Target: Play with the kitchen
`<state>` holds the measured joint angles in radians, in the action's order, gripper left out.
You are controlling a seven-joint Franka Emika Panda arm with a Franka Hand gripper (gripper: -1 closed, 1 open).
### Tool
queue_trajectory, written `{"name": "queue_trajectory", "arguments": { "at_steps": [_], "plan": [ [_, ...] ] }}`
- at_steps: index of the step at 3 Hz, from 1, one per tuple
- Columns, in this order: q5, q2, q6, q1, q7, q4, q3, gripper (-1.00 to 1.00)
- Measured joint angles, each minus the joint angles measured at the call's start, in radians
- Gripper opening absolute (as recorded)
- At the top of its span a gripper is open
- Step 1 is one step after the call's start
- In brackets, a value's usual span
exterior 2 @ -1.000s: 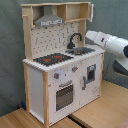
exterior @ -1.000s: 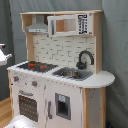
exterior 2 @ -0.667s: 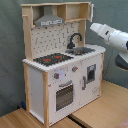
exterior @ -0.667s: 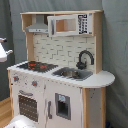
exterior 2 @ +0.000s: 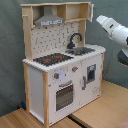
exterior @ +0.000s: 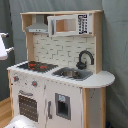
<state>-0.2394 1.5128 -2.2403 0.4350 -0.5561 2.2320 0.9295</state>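
Kitchen first: the large white and light-wood toy kitchen (exterior: 57, 75) (exterior 2: 62, 65) stands upright on a wooden floor (exterior 2: 100, 112) against a grey-green curtain backdrop (exterior: 115, 45), filling the middle of both exterior views. Its worktop carries a black hob with red rings (exterior: 34, 65) (exterior 2: 51, 59) and, beside it, a steel-coloured sink (exterior: 71, 73) (exterior 2: 84, 50) with a curved black tap (exterior: 85, 59) (exterior 2: 74, 40) rising behind the basin. Behind them runs a white back panel (exterior: 57, 50) (exterior 2: 50, 37). A grey extractor hood (exterior: 37, 26) (exterior 2: 48, 21) hangs over the hob, and in the first exterior view a white microwave-style cupboard (exterior: 70, 24) sits next to it under the top shelf. Below the hob are two round knobs (exterior: 34, 83) (exterior 2: 56, 76) and a closed oven door with a dark window (exterior: 27, 106) (exterior 2: 64, 96); the cupboard door beside it has a small dark panel (exterior: 63, 106) (exterior 2: 91, 72).

The white robot arm (exterior 2: 115, 30) shows at the second exterior view's right edge, level with the upper shelf and apart from the kitchen, touching nothing. A white part (exterior: 4, 47) also pokes in at the first exterior view's left edge. The gripper is spread. Nothing stands between the arm and the worktop.
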Motion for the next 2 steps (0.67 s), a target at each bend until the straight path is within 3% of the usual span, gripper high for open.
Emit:
{"name": "queue_trajectory", "arguments": {
  "at_steps": [2],
  "plan": [
    [-0.096, 0.0, 0.116, -0.013, 0.168, 0.001, -0.022, 1.0]
  ]
}}
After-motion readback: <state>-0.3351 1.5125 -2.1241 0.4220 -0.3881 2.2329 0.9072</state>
